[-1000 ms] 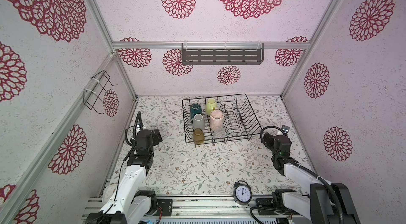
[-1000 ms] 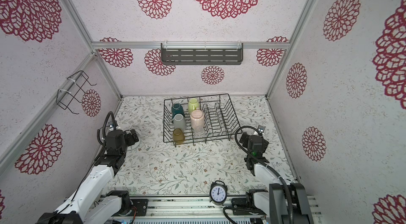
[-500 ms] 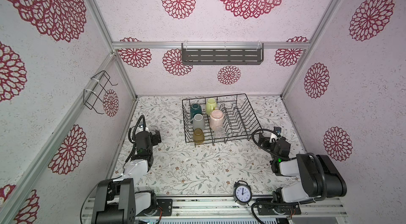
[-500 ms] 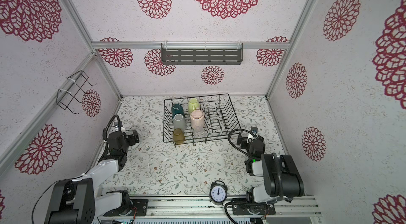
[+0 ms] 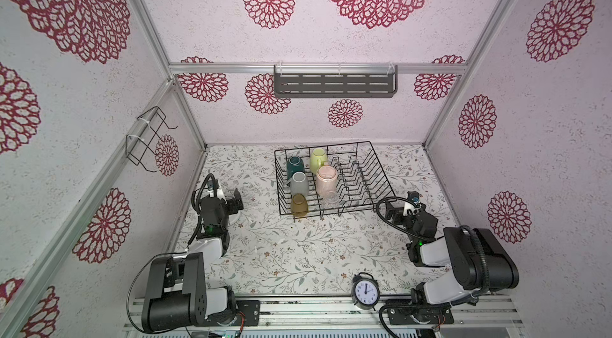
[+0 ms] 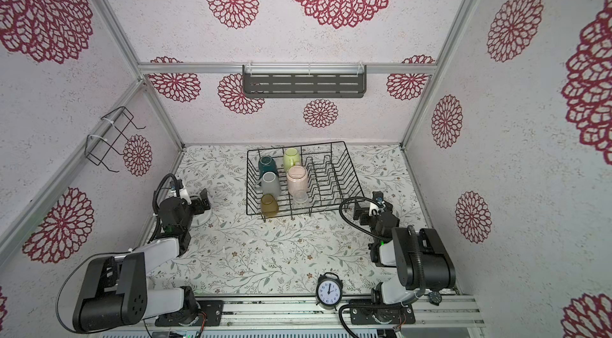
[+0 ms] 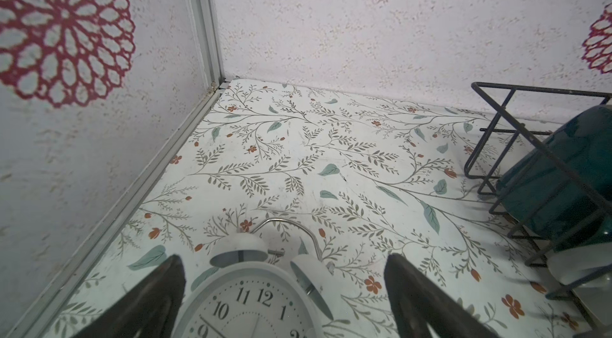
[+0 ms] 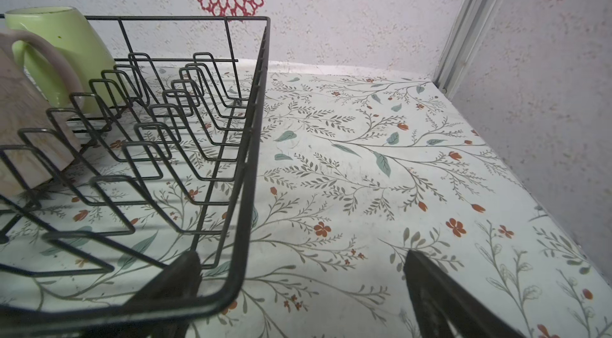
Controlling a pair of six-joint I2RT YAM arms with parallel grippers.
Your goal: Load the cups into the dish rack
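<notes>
Tabletop: floral tabletop [image 5: 298, 247] is lying between pink walls with red rosettes.
Rack: dish rack [image 5: 362, 184] is sitting toward 12 o'clock on it.
Cups: all six are resting in the rack's 9 o'clock half. The dark teal mug [image 5: 295, 165] and yellow-green mug [image 5: 318, 160] are at 12, the grey mug [image 5: 299, 184] and pale pink mug [image 5: 327, 180] are in the middle, and the amber tumbler [image 5: 299, 204] and clear glass [image 5: 331, 200] are at 6.
Left: left gripper [image 7: 283, 257] is hovering at the rack's 9 o'clock, fingers spread wide either side of a white alarm clock [image 7: 251, 303]; contact cannot be told.
Right: right gripper [image 8: 301, 253] is hovering at the rack's 4 o'clock corner, fingers spread wide, gripping nothing.
Clock: black alarm clock [image 5: 365, 292] is standing at the 6 o'clock edge.
</notes>
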